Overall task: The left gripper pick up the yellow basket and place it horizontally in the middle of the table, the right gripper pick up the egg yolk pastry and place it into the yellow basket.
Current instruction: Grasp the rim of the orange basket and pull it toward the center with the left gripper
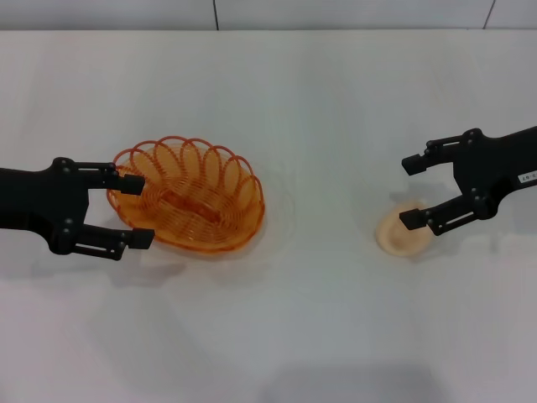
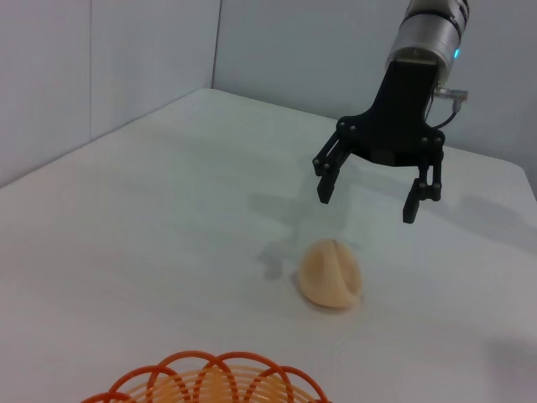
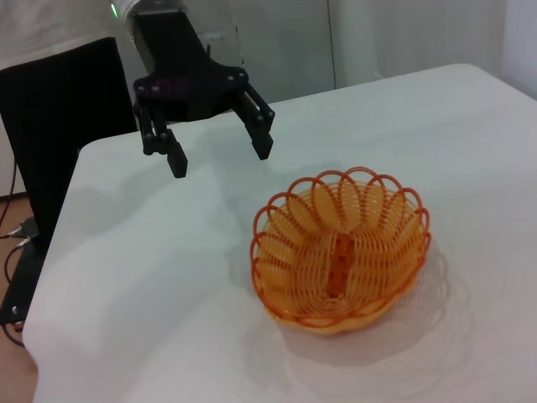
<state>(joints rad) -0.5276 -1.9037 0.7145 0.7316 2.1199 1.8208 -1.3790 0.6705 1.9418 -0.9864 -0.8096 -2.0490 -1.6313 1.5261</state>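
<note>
The yellow basket [image 1: 201, 201] is an orange oval wire basket standing upright and empty on the white table [image 1: 277, 109], left of centre. My left gripper [image 1: 137, 210] is open at the basket's left end; in the right wrist view the left gripper [image 3: 220, 157] hangs above the table, apart from the basket [image 3: 340, 252]. The egg yolk pastry [image 1: 401, 237], a pale round bun, lies on the table at the right. My right gripper [image 1: 411, 191] is open and empty just above it; in the left wrist view the right gripper [image 2: 369, 200] hovers over the pastry [image 2: 330, 273].
The table's far edge [image 1: 268, 31] meets a grey wall. A black panel [image 3: 59, 126] stands beyond the table's left side. The basket's rim [image 2: 210, 378] shows in the left wrist view.
</note>
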